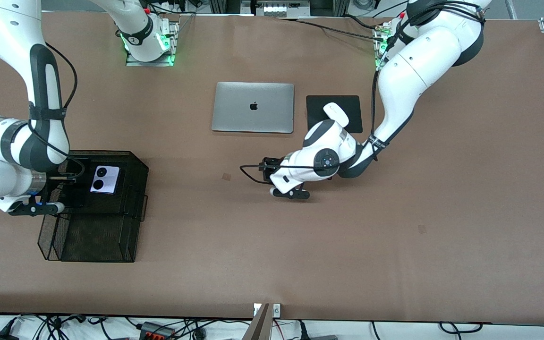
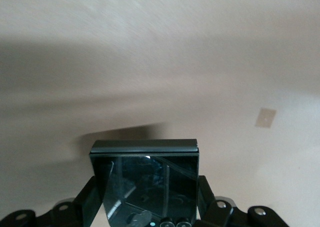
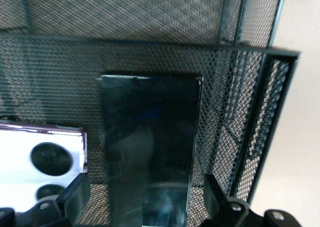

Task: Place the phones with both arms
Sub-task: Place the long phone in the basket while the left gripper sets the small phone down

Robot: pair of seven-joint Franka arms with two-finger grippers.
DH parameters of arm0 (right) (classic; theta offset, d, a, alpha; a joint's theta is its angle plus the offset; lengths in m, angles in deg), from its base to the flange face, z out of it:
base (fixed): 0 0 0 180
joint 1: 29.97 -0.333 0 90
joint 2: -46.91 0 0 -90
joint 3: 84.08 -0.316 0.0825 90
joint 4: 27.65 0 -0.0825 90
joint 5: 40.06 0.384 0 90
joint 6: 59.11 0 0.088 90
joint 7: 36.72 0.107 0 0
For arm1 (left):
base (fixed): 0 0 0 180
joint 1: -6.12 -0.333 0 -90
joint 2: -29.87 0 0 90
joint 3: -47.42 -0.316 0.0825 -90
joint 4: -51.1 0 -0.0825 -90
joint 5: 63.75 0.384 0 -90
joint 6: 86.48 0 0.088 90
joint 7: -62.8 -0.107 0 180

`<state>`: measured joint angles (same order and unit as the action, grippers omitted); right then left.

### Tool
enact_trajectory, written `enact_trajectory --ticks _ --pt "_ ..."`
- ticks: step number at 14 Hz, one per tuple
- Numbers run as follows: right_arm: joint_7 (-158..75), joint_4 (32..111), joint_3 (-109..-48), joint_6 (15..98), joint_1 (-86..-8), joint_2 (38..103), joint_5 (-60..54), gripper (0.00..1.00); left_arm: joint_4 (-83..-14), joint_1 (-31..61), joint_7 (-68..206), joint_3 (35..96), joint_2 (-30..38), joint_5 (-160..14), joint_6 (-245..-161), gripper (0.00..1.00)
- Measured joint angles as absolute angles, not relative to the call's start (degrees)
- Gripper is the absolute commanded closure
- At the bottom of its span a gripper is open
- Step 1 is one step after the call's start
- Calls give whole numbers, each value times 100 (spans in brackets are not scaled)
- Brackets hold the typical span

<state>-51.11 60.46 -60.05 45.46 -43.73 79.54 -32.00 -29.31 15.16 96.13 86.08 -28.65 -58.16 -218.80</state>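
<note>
My left gripper is shut on the squarish black phone, one finger on each side. It hangs low over bare table near the middle. My right gripper stands open over the black mesh tray at the right arm's end. The long black slab phone lies flat on the tray's mesh between the spread fingers, with a gap on each side. The white-lilac phone with two black round lenses lies in the same tray beside the slab.
A closed silver laptop lies toward the robots' bases. Beside it a white mouse rests on a black pad. The mesh tray has raised wire walls. Brown tabletop surrounds the left gripper.
</note>
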Motion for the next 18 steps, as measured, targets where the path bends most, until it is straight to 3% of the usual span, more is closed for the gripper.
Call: enact_trajectory --ticks 1,8,14,18 --pt "-5098 5914 -6039 4441 -4398 7874 -3195 0 -2932 1611 9602 8598 -2865 -5816 -21883 0" --pt "-3872 5387 -6138 4060 -5481 7636 -2408 0 -2817 1667 9602 8438 -2810 -5816 -21851 0" --pt "-3830 5411 -6146 4805 -6166 7992 -2342 0 -2602 730 9498 8314 -1693 -4510 -19272 0" --pt "-3628 5600 -6170 5268 -6683 8151 -2247 0 -2589 394 8899 8264 -897 -4081 -18300 0"
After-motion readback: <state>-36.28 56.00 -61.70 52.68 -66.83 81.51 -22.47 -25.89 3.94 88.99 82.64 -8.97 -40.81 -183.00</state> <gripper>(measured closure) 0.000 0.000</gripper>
